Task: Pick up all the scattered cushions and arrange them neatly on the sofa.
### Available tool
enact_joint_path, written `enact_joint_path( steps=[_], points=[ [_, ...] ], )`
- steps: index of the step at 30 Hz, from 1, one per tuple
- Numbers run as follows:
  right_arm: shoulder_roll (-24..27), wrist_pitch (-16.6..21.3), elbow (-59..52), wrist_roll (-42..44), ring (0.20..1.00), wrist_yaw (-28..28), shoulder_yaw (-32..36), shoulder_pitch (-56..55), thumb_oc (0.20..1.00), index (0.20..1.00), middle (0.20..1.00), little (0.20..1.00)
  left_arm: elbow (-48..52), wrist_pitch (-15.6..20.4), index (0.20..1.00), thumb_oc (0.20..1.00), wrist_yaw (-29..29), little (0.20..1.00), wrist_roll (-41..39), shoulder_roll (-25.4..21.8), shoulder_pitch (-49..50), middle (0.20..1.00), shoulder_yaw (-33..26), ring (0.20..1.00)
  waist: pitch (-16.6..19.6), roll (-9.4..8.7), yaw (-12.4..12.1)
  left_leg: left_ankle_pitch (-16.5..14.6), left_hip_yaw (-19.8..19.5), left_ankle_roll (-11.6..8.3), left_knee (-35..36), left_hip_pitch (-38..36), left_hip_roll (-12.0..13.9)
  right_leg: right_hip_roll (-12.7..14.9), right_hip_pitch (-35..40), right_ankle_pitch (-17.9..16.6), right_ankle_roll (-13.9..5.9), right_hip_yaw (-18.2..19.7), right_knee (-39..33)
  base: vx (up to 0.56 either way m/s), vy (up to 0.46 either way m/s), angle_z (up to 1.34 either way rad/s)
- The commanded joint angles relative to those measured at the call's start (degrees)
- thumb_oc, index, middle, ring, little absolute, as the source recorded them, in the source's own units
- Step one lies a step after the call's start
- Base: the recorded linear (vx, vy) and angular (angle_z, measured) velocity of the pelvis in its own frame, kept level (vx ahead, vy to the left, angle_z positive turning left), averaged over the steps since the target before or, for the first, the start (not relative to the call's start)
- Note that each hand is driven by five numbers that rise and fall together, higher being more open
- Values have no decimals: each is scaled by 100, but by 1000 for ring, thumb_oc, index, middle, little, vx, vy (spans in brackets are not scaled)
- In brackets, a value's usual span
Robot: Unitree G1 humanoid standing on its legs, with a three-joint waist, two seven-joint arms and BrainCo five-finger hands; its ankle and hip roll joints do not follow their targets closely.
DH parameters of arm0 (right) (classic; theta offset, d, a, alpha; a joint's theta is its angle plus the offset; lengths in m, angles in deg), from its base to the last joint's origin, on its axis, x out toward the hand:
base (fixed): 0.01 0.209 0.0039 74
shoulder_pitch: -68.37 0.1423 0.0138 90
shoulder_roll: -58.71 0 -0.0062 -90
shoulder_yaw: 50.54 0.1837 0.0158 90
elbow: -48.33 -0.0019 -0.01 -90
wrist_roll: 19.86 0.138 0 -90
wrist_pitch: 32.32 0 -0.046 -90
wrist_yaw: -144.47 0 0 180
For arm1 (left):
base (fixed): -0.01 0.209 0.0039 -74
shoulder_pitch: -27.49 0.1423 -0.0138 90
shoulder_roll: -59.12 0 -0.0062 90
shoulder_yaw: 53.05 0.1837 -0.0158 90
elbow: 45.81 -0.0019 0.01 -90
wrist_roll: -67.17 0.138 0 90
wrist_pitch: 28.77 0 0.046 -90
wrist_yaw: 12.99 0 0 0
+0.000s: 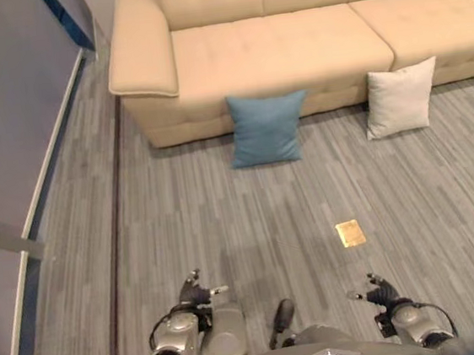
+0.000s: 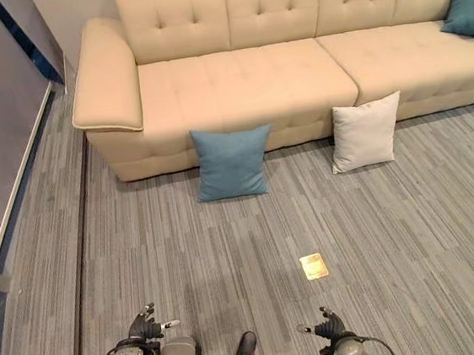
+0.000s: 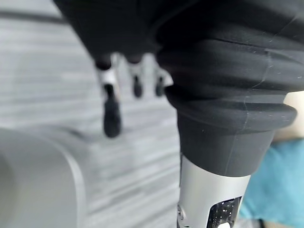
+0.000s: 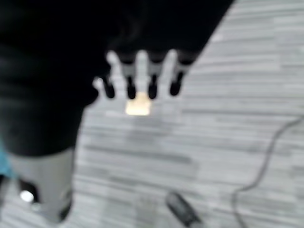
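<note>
- Nearest, at about 7 o'clock in the head views, the left hand (image 1: 195,294) hangs low over the grey floor (image 1: 250,218), its fingers (image 3: 112,116) apart and relaxed, holding nothing.
- At about 5 o'clock the right hand (image 1: 380,291) hangs likewise, fingers (image 4: 130,88) spread straight in a row and empty.
- The right wrist view shows a small yellow plate (image 4: 138,105) set into the floor just past the right hand's fingertips; the head views place the same plate (image 2: 313,265) ahead of the robot, between the hands and the cushions.
- The left wrist view catches a patch of blue beside the wrist cover, too blurred to tell more.
- Further out, toward 12 o'clock, a blue cushion (image 2: 230,162) stands on the floor, leaning upright against the front of the beige sofa (image 2: 244,83).
- Toward 1 o'clock a white cushion (image 2: 365,133) stands the same way against the sofa front, well apart from the blue one.
- Farthest, at about 2 o'clock, the right eye view shows a second blue cushion (image 2: 469,9) already on the sofa seat against the backrest; in the left eye view a mere sliver of it shows at the edge.
- A grey wall (image 1: 8,100) runs along the 9 to 11 o'clock side.
</note>
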State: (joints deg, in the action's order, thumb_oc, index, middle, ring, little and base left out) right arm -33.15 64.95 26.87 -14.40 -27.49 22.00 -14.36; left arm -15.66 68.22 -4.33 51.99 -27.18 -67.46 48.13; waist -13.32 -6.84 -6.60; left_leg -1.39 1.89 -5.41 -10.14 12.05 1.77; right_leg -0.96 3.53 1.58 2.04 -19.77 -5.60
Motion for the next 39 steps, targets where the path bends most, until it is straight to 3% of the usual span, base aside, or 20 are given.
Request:
enact_joint_path(
  steps=[1,3,5,9,10,11,12,13,16,18,20,24,29,33,34,36,39],
  points=[
    [229,98,-126,138,1000,76,-11,-186,1000,1000,1000,1000,-31,133,1000,1000,-18,1000,-24,-170,-43,1000,24,1000,10,84,-151,495,69,268,556,-231,-289,198,293,-84,-665,412,170,290,71,8],
    [198,101,-125,173,1000,62,-22,-160,1000,1000,1000,1000,-103,129,1000,1000,-25,1000,-34,-182,-32,1000,-29,1000,29,64,-245,810,167,199,735,-34,-255,138,459,-7,-685,481,125,269,104,4],
    [102,96,-125,151,1000,34,-31,-177,1000,1000,1000,1000,-140,133,1000,1000,-53,1000,-61,-191,14,1000,-89,1000,133,-18,-263,653,254,280,775,-210,-280,169,472,55,-730,488,211,259,151,-23],
    [-16,93,-140,111,1000,5,-69,-147,1000,1000,1000,1000,-176,137,1000,1000,-43,1000,-76,-198,89,1000,-119,1000,217,-101,-368,430,63,433,680,-373,-404,363,459,144,-891,471,670,220,179,-13],
    [-61,95,-171,79,1000,-2,-96,-144,1000,1000,1000,1000,-191,115,1000,1000,-60,1000,-48,-210,122,1000,-131,1000,211,-102,-430,302,34,564,705,-581,-460,574,271,-80,-1048,462,1333,243,253,27],
    [-60,95,-171,79,1000,-2,-95,-144,1000,1000,1000,1000,-191,115,1000,1000,-60,1000,-48,-209,122,1000,-130,1000,224,-101,-427,309,32,563,707,-565,-456,570,256,-88,-1046,460,1329,271,298,2],
    [-78,99,-271,101,1000,-21,-97,-50,1000,1000,1000,1000,-149,102,1000,1000,-73,1000,-2,-291,74,1000,-83,1000,136,-70,-353,184,-61,703,720,-790,-516,748,-147,-622,-1203,584,2249,245,246,-3],
    [-85,105,-352,98,1000,-14,-105,-15,1000,1000,1000,1000,-152,82,1000,1000,-72,1000,12,-325,49,1000,-78,1000,97,-16,-290,123,-94,754,730,-892,-491,787,-290,-769,-1224,577,2620,314,307,-13],
    [-80,111,-481,94,1000,-26,-146,-1,1000,1000,1000,1000,-183,69,1000,1000,-70,1000,60,-386,21,1000,-79,1000,60,121,-201,-36,-189,834,799,-1208,-429,844,-788,-776,-1132,503,3078,240,162,39],
    [-56,108,-536,110,1000,-37,-157,9,1000,1000,1000,1000,-186,77,1000,1000,-68,1000,14,-422,-25,1000,-111,1000,52,146,-87,-61,-317,823,935,-1463,-451,681,-1065,-716,-1075,510,2747,291,79,2],
    [-38,126,-591,117,1000,-46,-186,28,1000,1000,1000,1000,-179,87,1000,1000,-87,1000,23,-449,-54,1000,-100,1000,10,104,23,-110,-440,774,999,-1682,-528,575,-1274,-692,-1026,499,1920,307,8,3],
    [-24,107,-629,56,1000,-63,-209,85,1000,1000,1000,1000,-376,123,1000,1000,-84,1000,83,-426,-111,1000,-226,1000,6,93,202,-348,-677,636,958,-2044,-528,510,-1370,-962,-1131,644,623,343,-7,33],
    [11,104,-582,-2,1000,-98,-227,-20,1000,1000,1000,1000,-482,124,1000,1000,-110,1000,97,-317,24,1000,-256,1000,219,102,241,-459,-814,539,791,-2332,-476,435,-1148,-958,-990,682,636,287,-25,30],
    [13,104,-582,-2,1000,-98,-228,-22,1000,1000,1000,1000,-481,124,1000,1000,-109,1000,97,-315,26,1000,-256,1000,219,108,243,-464,-816,538,788,-2335,-471,432,-1144,-956,-989,679,637,134,-53,5],
    [100,161,-593,144,1000,-52,-236,-108,1000,1000,1000,1000,-445,85,1000,1000,-126,1000,64,-299,86,1000,-136,1000,171,104,174,214,-743,2,-926,-1714,-204,328,-653,-660,-669,561,628,427,-240,-20],
    [154,182,-630,272,1000,-10,-214,-67,1000,1000,1000,1000,-333,77,1000,1000,-136,1000,-37,-311,-6,1000,-84,1000,-32,-26,78,300,-536,21,-1687,-1146,-186,384,-498,-556,-565,484,590,270,-211,59],
    [143,160,-608,322,1000,-3,-203,-43,1000,1000,1000,1000,-325,49,1000,1000,-125,1000,-63,-317,-62,1000,-67,1000,-77,-52,32,221,-424,95,-1714,-1004,-126,349,-418,-471,-535,471,543,42,-40,36]
  ],
)
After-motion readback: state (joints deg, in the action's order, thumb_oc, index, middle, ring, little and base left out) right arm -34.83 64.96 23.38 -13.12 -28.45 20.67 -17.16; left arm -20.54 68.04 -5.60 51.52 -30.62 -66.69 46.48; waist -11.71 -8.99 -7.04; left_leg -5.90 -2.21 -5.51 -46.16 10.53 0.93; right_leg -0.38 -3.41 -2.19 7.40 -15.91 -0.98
